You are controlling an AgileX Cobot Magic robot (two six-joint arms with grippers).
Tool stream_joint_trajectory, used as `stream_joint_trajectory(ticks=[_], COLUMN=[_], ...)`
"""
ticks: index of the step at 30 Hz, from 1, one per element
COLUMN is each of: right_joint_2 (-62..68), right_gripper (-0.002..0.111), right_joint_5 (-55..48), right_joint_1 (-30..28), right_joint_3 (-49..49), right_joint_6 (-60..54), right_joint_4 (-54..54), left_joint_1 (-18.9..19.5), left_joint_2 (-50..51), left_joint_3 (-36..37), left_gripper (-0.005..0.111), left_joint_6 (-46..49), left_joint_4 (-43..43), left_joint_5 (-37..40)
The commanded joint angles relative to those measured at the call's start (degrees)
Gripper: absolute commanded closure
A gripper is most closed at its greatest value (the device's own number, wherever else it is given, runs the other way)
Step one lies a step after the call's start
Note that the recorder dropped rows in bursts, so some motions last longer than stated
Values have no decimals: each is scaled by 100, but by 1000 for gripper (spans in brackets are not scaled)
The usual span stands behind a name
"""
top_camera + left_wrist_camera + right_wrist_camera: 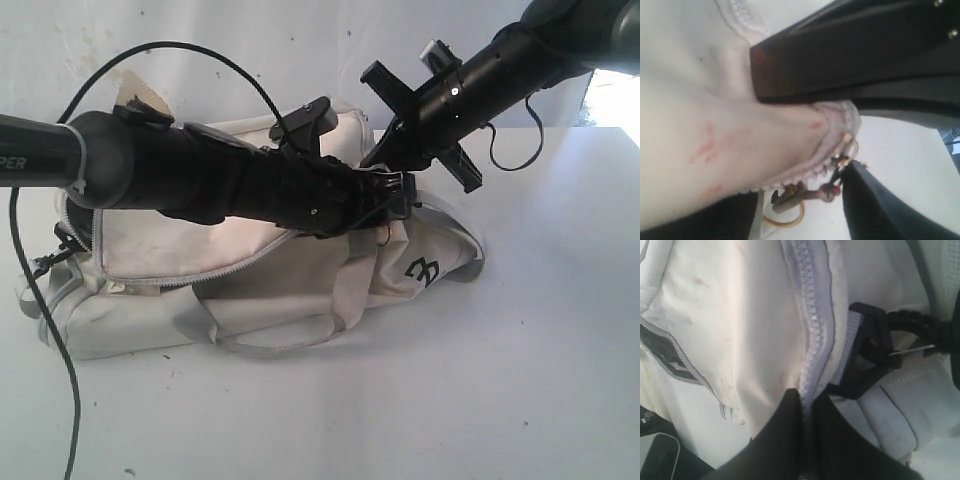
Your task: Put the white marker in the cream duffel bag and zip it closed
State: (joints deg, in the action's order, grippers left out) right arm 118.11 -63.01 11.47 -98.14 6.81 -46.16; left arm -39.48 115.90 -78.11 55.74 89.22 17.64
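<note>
The cream duffel bag (130, 320) lies on its side on the white table, its grey zipper (200, 272) curving along the flap. Both arms meet at its right end. My right gripper (807, 400) is shut on the grey zipper strip (812, 315) beside a black clip (870, 355). My left gripper (802, 182) has its fingers (875, 210) apart, with a metal zipper pull (815, 192) and a yellowish ring (785, 220) hanging between them under the stained bag edge (740, 140). In the exterior view the left gripper (395, 195) sits just below the right gripper (385, 162). The white marker is out of view.
A grey strap loop (270, 340) spills from the bag towards the front. A black cable (40, 300) hangs down past the bag's left end. The white table (500, 380) stretches front and right, and a white wall (250, 60) stands behind.
</note>
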Motion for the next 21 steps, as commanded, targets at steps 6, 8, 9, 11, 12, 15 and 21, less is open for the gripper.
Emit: stream_joint_trajectory(ticks=[6,8,9,11,12,15,21], right_joint_2=[-73,-73,-73,-73,-73,-73,-73], right_gripper=[108,108,108,108,108,108,108], right_joint_5=[-274,-274,-274,-271,-271,-271,-287], right_joint_1=[-12,-12,-12,-12,-12,-12,-12], right_joint_3=[-1,-1,-1,-1,-1,-1,-1], right_joint_6=[-105,-105,-105,-129,-129,-127,-168], right_joint_4=[-195,-195,-195,-195,-195,-216,-198], left_joint_1=[-11,-11,-11,-11,-11,-11,-11], left_joint_2=[229,233,233,233,233,242,280], left_joint_3=[-42,-84,-131,-239,-308,-395,-395], left_gripper=[84,84,84,84,84,84,84], left_joint_6=[469,430,443,443,443,455,455], left_joint_4=[213,239,239,239,239,103,75], left_joint_5=[180,223,228,271,300,274,197])
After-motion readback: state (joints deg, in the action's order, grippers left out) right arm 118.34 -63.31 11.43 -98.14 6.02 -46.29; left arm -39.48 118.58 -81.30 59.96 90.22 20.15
